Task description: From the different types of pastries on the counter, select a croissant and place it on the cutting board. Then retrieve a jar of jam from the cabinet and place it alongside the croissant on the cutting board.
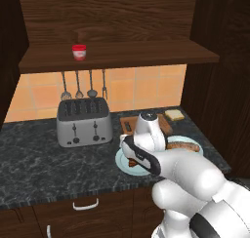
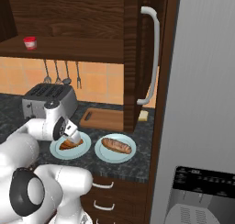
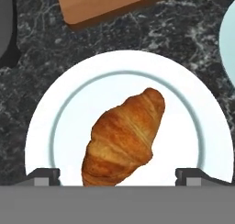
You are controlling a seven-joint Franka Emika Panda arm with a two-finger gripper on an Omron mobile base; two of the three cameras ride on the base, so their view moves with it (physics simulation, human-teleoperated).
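Hovering above croissant (image 3: 123, 136) on plate (image 3: 202, 126), pincer (image 3: 117, 175) spread wide, straddling it.

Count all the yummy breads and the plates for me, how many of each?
Croissant: 1
Long loaf: 1
Bread slice: 1
Plates: 2, one under the croissant, one under the loaf
Total: 5
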